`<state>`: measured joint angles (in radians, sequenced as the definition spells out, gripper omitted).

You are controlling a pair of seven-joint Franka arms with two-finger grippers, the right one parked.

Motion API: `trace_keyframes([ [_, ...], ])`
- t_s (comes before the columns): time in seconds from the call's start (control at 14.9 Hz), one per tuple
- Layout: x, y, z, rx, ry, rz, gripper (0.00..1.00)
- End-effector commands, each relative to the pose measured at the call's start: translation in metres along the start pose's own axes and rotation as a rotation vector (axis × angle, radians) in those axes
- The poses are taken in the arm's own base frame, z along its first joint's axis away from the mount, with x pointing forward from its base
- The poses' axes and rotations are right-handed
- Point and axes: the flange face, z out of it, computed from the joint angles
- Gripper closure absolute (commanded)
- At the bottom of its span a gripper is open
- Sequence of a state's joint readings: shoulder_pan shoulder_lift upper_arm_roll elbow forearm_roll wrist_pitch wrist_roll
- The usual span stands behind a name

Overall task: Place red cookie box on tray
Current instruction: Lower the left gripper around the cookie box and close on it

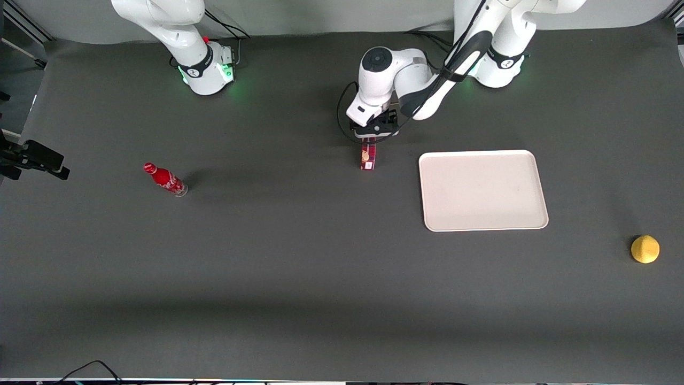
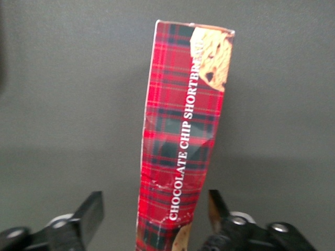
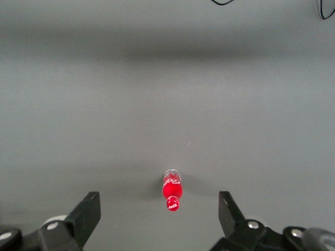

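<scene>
Dark tabletop [image 1: 299, 278]: gripper [image 1: 370, 141] at upper centre straddles the red cookie box [image 1: 368, 158], jaws open, not gripping. Tray [image 1: 483, 224] at centre right awaits; grasp and transfer remain.

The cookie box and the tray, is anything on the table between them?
No. In the front view only bare dark table lies between the red cookie box and the tray. The gripper is at the box's upper end, fingers open around it.

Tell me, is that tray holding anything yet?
Empty: the tray shows only bare cream surface. The red cookie box lies beside it, between the open claw fingers.
</scene>
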<state>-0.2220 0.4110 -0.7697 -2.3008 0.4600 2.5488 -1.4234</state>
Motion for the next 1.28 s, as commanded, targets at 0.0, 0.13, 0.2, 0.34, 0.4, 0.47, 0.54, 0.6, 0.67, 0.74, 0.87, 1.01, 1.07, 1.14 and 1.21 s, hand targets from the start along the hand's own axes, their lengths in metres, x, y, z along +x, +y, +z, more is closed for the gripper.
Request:
trace_keyframes([
  [0.0, -0.001, 0.012, -0.005, -0.014, 0.020, -0.019, 0.62],
  [0.13, 0.000, 0.012, -0.006, -0.017, 0.021, -0.034, 0.92],
  [0.2, 0.000, 0.012, -0.006, -0.016, 0.022, -0.033, 1.00],
  [0.34, -0.001, 0.012, -0.005, -0.014, 0.020, -0.030, 1.00],
  [0.4, 0.000, 0.012, -0.006, -0.015, 0.022, -0.031, 1.00],
  [0.47, 0.002, 0.013, -0.009, -0.015, 0.027, -0.033, 1.00],
  [0.54, 0.008, 0.015, -0.015, -0.018, 0.038, -0.034, 1.00],
  [0.6, 0.017, 0.020, -0.028, -0.035, 0.061, -0.035, 1.00],
  [0.67, 0.027, 0.022, -0.036, -0.047, 0.071, -0.058, 1.00],
  [0.74, 0.037, 0.025, -0.047, -0.059, 0.079, -0.063, 1.00],
  [0.87, 0.064, 0.029, -0.078, -0.033, 0.065, -0.051, 1.00],
  [1.01, 0.089, 0.023, -0.124, -0.027, 0.034, -0.033, 1.00],
  [1.07, 0.101, 0.015, -0.147, -0.040, 0.018, -0.020, 1.00],
  [1.14, 0.114, 0.004, -0.167, -0.046, -0.005, -0.012, 1.00],
  [1.21, 0.131, -0.012, -0.188, -0.041, -0.019, -0.003, 1.00],
])
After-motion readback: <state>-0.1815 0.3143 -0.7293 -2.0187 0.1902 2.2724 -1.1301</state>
